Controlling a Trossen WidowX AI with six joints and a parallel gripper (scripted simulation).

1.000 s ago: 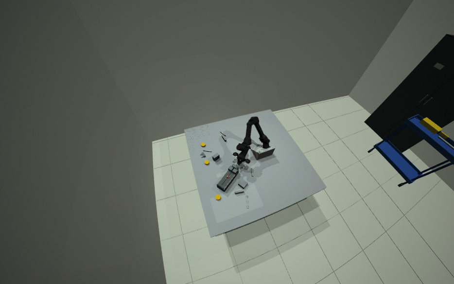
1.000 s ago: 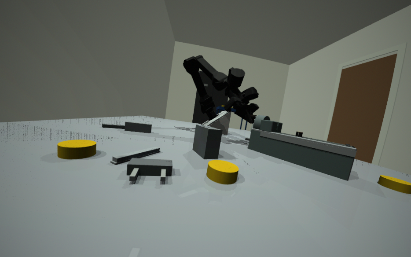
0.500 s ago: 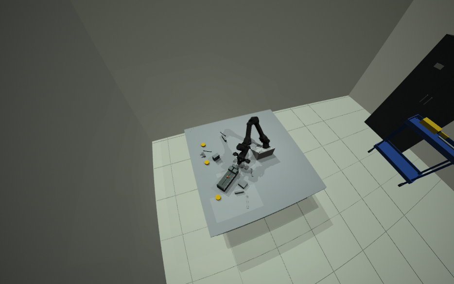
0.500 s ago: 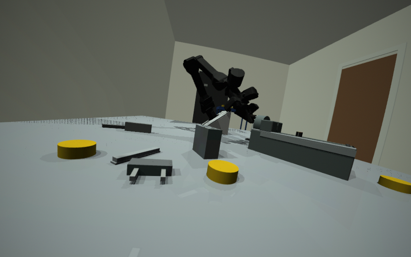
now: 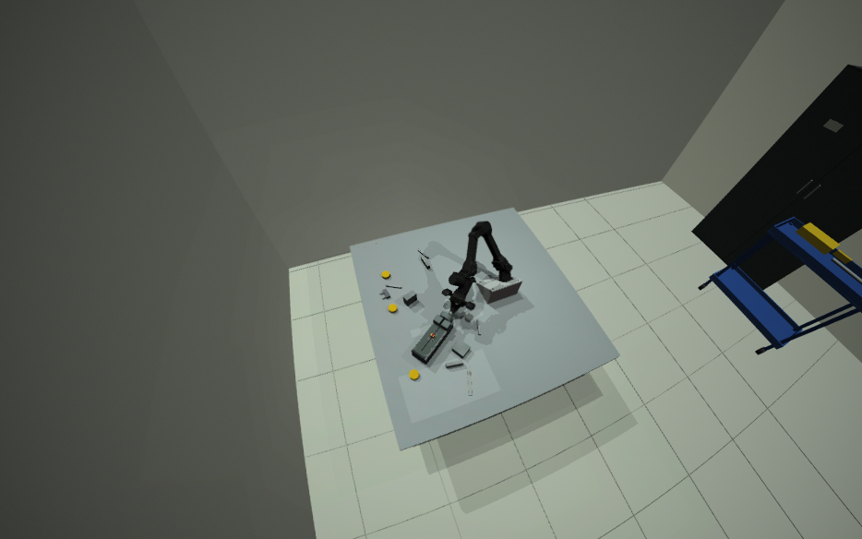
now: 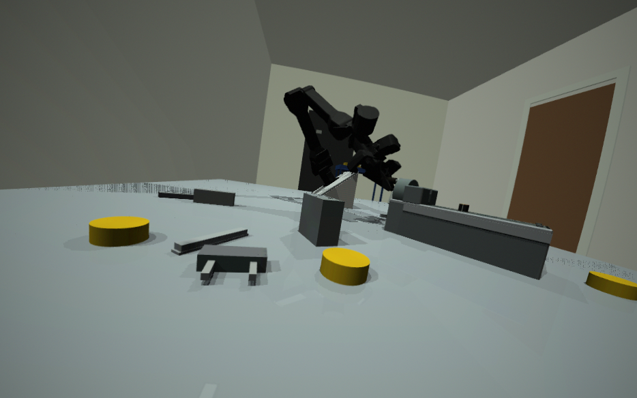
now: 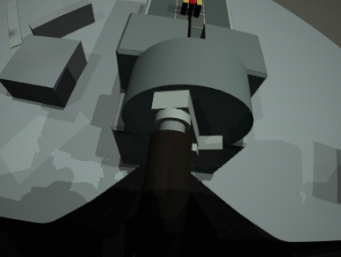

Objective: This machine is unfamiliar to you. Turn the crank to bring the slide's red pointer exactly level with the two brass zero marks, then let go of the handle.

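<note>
The machine [image 5: 423, 351] [image 6: 464, 238] is a long grey-green box on the table. Its round drum [image 7: 189, 66] [image 6: 404, 187] faces my gripper, with a pale crank arm [image 7: 170, 100] in front. My gripper [image 5: 453, 311] [image 6: 392, 187] [image 7: 162, 175] is shut on the dark brown crank handle [image 7: 170, 154]. The red pointer [image 7: 192, 2] is at the top edge of the wrist view, between two brass marks [image 7: 185, 3] [image 7: 199, 3]. It looks side by side with them, but the frame edge cuts them off, so exact alignment cannot be told.
A grey block [image 7: 41, 62] [image 5: 461, 350] and a dark bar [image 7: 63, 21] [image 5: 454, 365] lie beside the machine. On its other side are an upright grey block [image 6: 321, 219], a two-pronged piece [image 6: 231, 257], a rail [image 6: 211, 240] and yellow discs [image 6: 119, 230] [image 6: 345, 266] [image 5: 413, 375].
</note>
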